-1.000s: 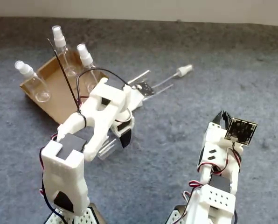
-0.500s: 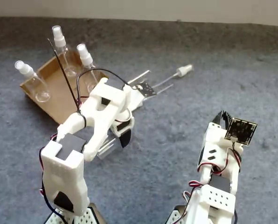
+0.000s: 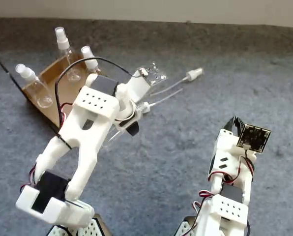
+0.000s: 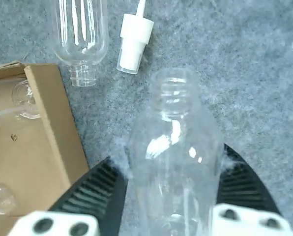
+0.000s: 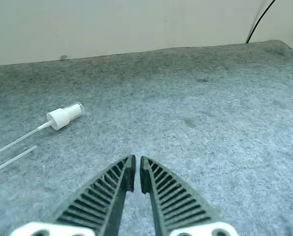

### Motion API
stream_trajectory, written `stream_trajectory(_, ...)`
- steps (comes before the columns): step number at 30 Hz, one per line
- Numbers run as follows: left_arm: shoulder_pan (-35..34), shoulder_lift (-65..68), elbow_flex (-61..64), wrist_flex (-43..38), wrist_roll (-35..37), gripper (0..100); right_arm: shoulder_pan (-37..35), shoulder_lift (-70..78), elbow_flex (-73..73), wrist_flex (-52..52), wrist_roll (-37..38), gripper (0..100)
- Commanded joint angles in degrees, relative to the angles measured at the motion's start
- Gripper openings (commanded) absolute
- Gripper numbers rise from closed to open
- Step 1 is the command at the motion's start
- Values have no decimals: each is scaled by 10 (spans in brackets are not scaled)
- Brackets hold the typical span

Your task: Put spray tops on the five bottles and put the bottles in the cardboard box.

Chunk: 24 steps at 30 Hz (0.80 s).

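Observation:
My left gripper [image 4: 168, 162] is shut on a clear uncapped bottle [image 4: 173, 147], its open neck pointing away from the wrist. Beyond it a second uncapped bottle [image 4: 80, 39] lies on the carpet beside a white spray top [image 4: 134, 42]. In the high view this gripper [image 3: 127, 127] hangs by the cardboard box [image 3: 50, 105], next to that spray top [image 3: 145, 105]. Three bottles with spray tops [image 3: 63, 44] [image 3: 26, 73] [image 3: 90, 56] stand in the box. Another spray top [image 3: 193, 74] [image 5: 64, 116] lies farther out. My right gripper [image 5: 135, 169] is shut and empty over bare carpet.
Grey carpet covers the table up to a pale wall at the back. The box's near wall [image 4: 53, 123] stands close beside the held bottle. The right arm [image 3: 237, 157] sits folded at the near right. Thin dip tubes [image 5: 11, 160] trail from the spray tops.
The left arm has stretched forward and risen, carrying the bottle from the near carpet toward the box and the loose spray top. The right arm has not moved.

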Motion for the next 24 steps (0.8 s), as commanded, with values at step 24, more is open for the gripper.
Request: stream_trajectory(24, -9, -509, 327, -121, 129, 161, -40, -5, 70, 107, 4, 28)
